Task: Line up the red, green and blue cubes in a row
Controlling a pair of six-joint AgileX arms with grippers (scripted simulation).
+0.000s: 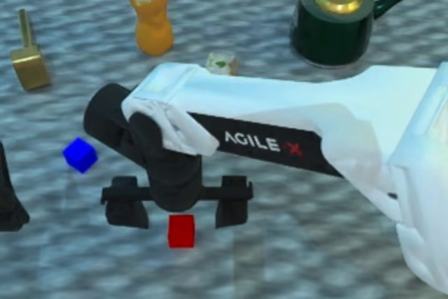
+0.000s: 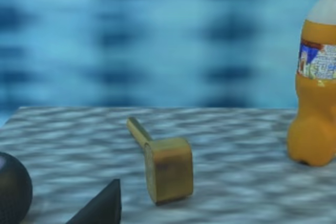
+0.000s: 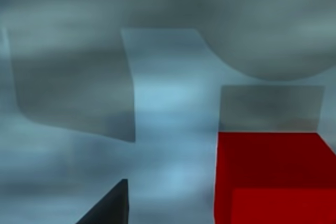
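The table (image 1: 301, 257) is carrying everything. The right arm is reaching across it from the right, its right gripper (image 1: 176, 206) hanging spread wide, empty, over the red cube (image 1: 181, 231), which is sitting just in front of the fingers. The left gripper (image 1: 8, 204) is sitting at the table's left edge, well left of the red cube; whether its fingers are open I cannot tell. The kettle (image 1: 334, 22) is standing far behind and right of the red cube, the orange bottle (image 1: 149, 8) far behind it, the brass mallet (image 1: 28, 57) behind-left. The blue cube (image 1: 80, 155) is lying left of the red cube, slightly behind. No green cube is showing.

Legible markings, top view.
"AGILE X" in white and red on the right white robot arm's (image 1: 336, 131) black panel; orange plastic bottle's (image 1: 148, 12) label unreadable.
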